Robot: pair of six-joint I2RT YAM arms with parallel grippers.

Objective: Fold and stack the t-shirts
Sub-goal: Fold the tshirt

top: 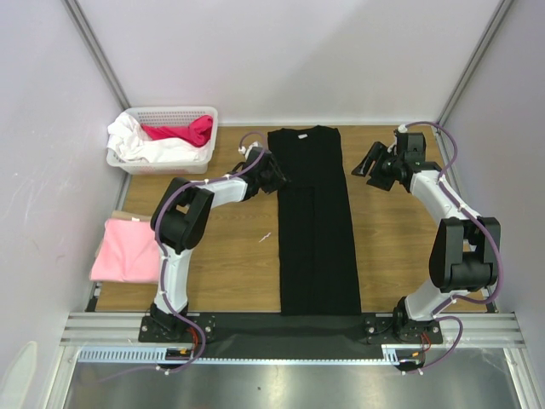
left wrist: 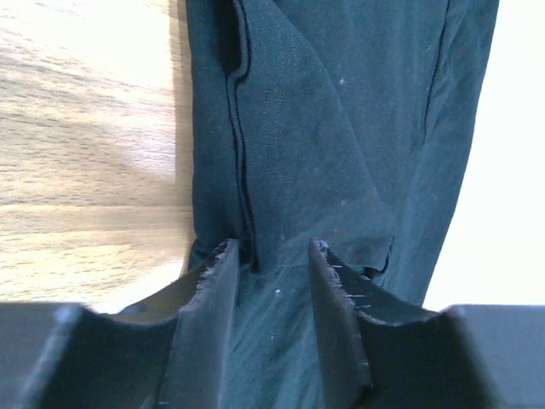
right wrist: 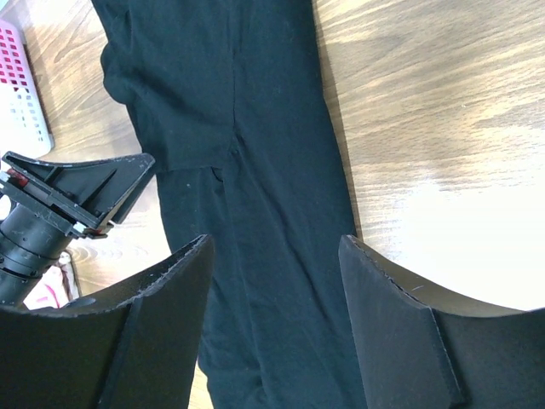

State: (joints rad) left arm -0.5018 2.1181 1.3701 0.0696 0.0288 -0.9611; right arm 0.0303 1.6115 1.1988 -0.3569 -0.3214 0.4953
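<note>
The pink t-shirt (top: 126, 250) is seen folded at the left edge of the table (top: 230, 256). The left gripper (left wrist: 272, 256) is set, jaws apart, on the left edge of the black t-shirt (top: 315, 230), laid lengthwise mid-table. The right gripper (right wrist: 277, 247) is held beside it, jaws spread.

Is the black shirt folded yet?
Partly: the black shirt lies as a long narrow strip, sides folded in, not yet folded crosswise.

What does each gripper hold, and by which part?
The right gripper is open and empty. The left gripper straddles the black t-shirt at its folded left edge; whether it pinches the cloth cannot be told.
</note>
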